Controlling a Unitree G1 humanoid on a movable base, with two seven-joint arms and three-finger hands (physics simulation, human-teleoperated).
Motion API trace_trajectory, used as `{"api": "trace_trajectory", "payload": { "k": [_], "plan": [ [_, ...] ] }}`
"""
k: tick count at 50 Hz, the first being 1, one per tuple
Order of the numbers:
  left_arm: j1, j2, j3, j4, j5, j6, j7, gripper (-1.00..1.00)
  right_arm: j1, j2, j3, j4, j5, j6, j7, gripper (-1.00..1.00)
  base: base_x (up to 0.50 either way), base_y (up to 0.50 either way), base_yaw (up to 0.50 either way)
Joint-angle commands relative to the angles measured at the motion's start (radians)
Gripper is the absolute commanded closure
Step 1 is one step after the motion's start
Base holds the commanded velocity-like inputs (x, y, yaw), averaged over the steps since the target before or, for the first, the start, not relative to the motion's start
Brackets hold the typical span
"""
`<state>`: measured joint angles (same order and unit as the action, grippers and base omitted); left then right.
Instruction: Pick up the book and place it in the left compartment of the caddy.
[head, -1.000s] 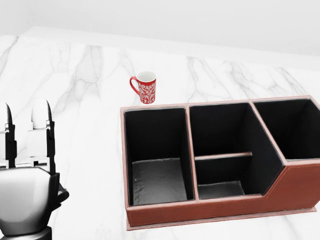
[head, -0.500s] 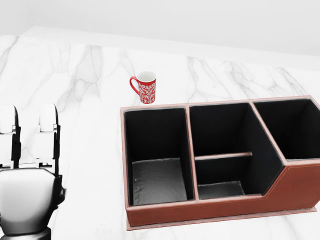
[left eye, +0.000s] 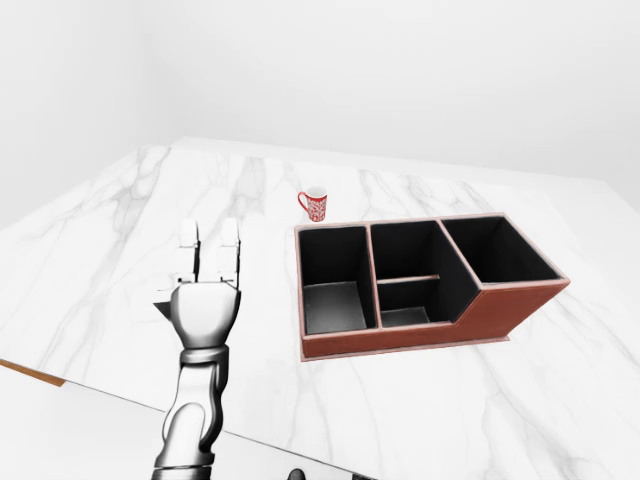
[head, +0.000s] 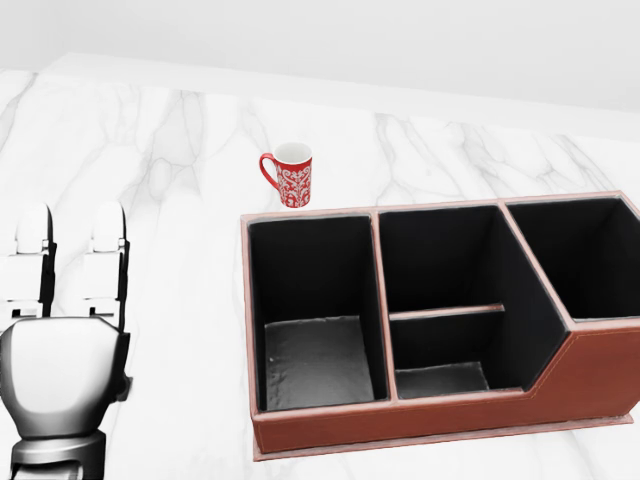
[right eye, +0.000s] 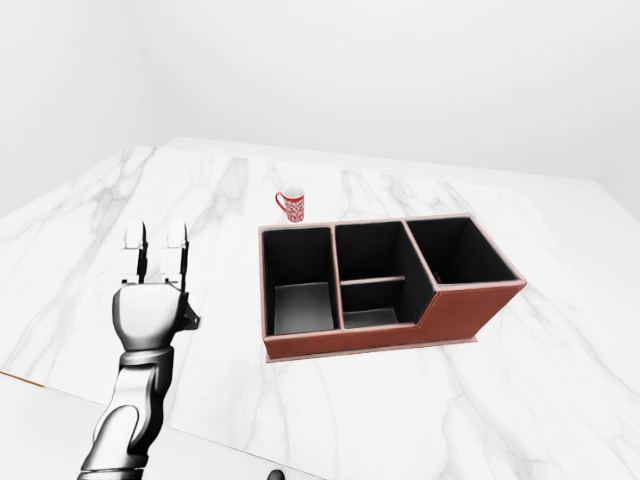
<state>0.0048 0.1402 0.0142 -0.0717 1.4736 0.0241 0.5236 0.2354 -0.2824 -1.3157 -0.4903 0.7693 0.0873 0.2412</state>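
Note:
Only dark edges of the book show from under my left hand. The brown caddy (head: 420, 422) with black insides stands on the white marble top (head: 180, 300), right of centre in the head view. Its left compartment (head: 315, 360) holds nothing, and neither do the other compartments. My left hand (head: 70, 245) hovers over the marble to the left of the caddy. Its fingers (head: 108, 235) are stretched out straight and open, holding nothing, with the metal palm and wrist (left eye: 203, 312) below them. My right hand is out of all views.
A red patterned mug (head: 292, 174) stands upright just beyond the caddy's upper left corner. In the left-eye view the marble top's near edge (left eye: 120, 398) runs across the bottom left. A white wall rises beyond the far edge.
My left hand has turned, so the pale backs of its fingers now face the camera instead of their dark edges, and it has shifted slightly right. Caddy and mug are unmoved.

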Motion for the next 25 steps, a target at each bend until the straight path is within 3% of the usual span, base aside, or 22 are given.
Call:
{"api": "trace_trajectory", "payload": {
  "k": [1,7,14,16,25],
  "plan": [
    [-0.065,0.024,0.007,0.126,-0.02,0.009,0.0,-1.0,-0.001,0.001,0.003,0.005,-0.007,0.0,0.004,-1.0,0.0,0.0,0.0],
    [-0.09,0.046,-0.004,0.207,0.003,0.02,0.0,-1.0,0.0,-0.002,0.0,0.004,-0.005,0.0,0.004,-1.0,0.0,0.0,0.0],
    [-0.118,0.052,-0.007,0.289,-0.013,0.013,0.0,-1.0,-0.003,-0.005,0.0,0.016,-0.008,0.0,0.005,-1.0,0.0,0.0,0.0],
    [-0.124,0.052,-0.02,0.314,0.006,0.027,0.0,-1.0,-0.002,-0.006,0.001,0.015,-0.009,0.0,0.005,-1.0,0.0,0.0,0.0],
    [-0.203,0.069,-0.019,0.486,-0.073,0.027,0.0,-1.0,-0.003,-0.007,0.001,0.018,-0.011,0.0,0.009,-1.0,0.0,0.0,0.0]
  ]
}}
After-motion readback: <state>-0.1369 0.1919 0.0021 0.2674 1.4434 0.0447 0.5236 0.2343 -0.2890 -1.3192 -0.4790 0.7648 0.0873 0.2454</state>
